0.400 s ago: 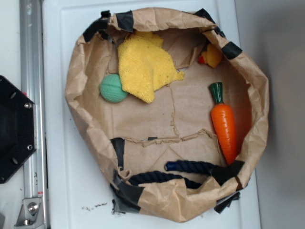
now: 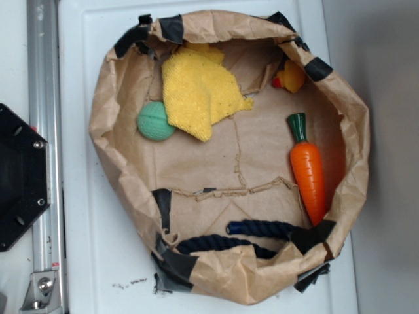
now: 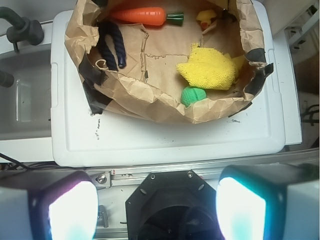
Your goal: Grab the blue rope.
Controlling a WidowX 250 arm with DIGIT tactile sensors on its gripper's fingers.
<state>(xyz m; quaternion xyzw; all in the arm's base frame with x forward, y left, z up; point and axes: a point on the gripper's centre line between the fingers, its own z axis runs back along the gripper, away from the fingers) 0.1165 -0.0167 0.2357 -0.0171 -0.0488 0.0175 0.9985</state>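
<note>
Nothing has shifted since the earlier frame. The blue rope point(image 2: 239, 237), thick and twisted, lies looped against the near wall of a crumpled brown paper bag point(image 2: 118, 111) on a white plastic lid point(image 2: 85, 248), left of the orange carrot point(image 2: 309, 171). The gripper point(image 3: 157, 210), off to the left, stands wide open and empty.

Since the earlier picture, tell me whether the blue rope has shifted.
No. The blue rope lies in the same spot against the paper bag's lower wall, beside the black tape.
</note>
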